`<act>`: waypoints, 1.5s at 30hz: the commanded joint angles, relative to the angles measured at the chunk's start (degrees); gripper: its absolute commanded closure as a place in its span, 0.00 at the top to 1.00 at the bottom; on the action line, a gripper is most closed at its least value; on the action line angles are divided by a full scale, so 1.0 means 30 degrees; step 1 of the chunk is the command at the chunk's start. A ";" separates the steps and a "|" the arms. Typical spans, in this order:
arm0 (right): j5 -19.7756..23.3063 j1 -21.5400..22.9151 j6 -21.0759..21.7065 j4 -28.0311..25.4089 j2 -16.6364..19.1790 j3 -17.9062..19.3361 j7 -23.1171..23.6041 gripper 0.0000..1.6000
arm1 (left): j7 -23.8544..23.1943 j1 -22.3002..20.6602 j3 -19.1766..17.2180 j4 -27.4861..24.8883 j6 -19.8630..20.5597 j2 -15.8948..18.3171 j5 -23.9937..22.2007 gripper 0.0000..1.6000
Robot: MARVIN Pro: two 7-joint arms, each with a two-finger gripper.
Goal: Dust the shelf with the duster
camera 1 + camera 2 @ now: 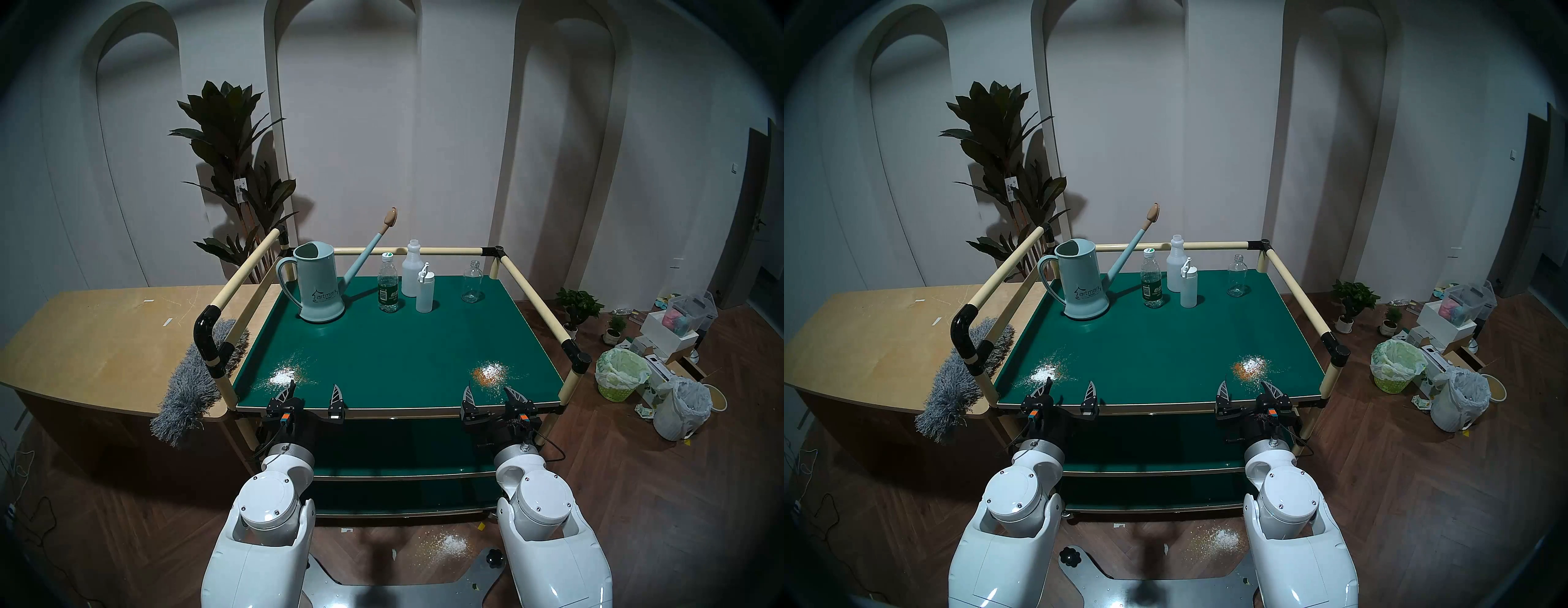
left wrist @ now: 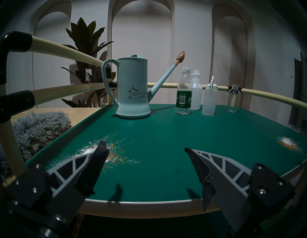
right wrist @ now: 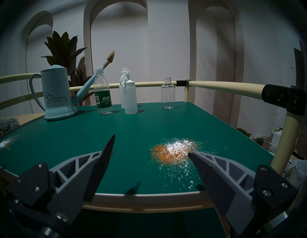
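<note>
The shelf [image 1: 394,352] is the green top board of a cart railed with cream tubes. Two patches of white and orange powder lie near its front edge, one at the left [image 1: 285,373] and one at the right [image 1: 488,372]. The grey fluffy duster [image 1: 193,388] lies on the tan table just outside the left rail, its end hanging over the table edge; its handle is hidden. My left gripper [image 1: 313,395] hovers open at the shelf's front edge by the left powder [image 2: 106,152]. My right gripper [image 1: 494,395] is open by the right powder [image 3: 172,151]. Both hold nothing.
At the back of the shelf stand a pale blue watering can [image 1: 318,284], a green-labelled water bottle [image 1: 388,288], two white bottles [image 1: 418,280] and a clear glass bottle [image 1: 472,282]. A tan table [image 1: 97,335] adjoins the cart's left. Bins [image 1: 619,373] and boxes sit on the floor right.
</note>
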 commanded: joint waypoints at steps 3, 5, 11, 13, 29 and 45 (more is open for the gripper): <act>0.0012 -0.0075 -0.0400 -0.0280 0.0298 0.0013 0.0325 1.00 | 0.1090 0.0089 0.0244 -0.1866 -0.0139 0.0727 0.2181 1.00; -0.0027 -0.0097 -0.0520 -0.0234 0.0431 0.0015 0.0450 1.00 | 0.0959 -0.0095 0.0526 -0.2209 -0.0227 0.0753 0.2276 1.00; 0.0059 0.0204 -0.0872 -0.0526 0.0861 0.0056 0.1016 1.00 | 0.0041 0.0086 0.1383 -0.3908 0.0028 0.1507 0.2867 1.00; 0.0058 0.0271 -0.0998 -0.0678 0.0982 -0.0027 0.1215 1.00 | -0.0110 0.0232 0.1310 -0.4472 0.0131 0.1706 0.2872 1.00; 0.0407 0.0606 -0.1536 -0.1580 0.1669 -0.0062 0.2203 1.00 | -0.1334 0.2059 -0.1891 -0.8261 0.0557 0.2730 0.1191 1.00; 0.0830 0.0941 -0.1437 -0.1240 0.2043 0.0573 0.2540 1.00 | -0.2032 0.5620 -0.7531 -1.2116 0.0879 0.2540 -0.1862 1.00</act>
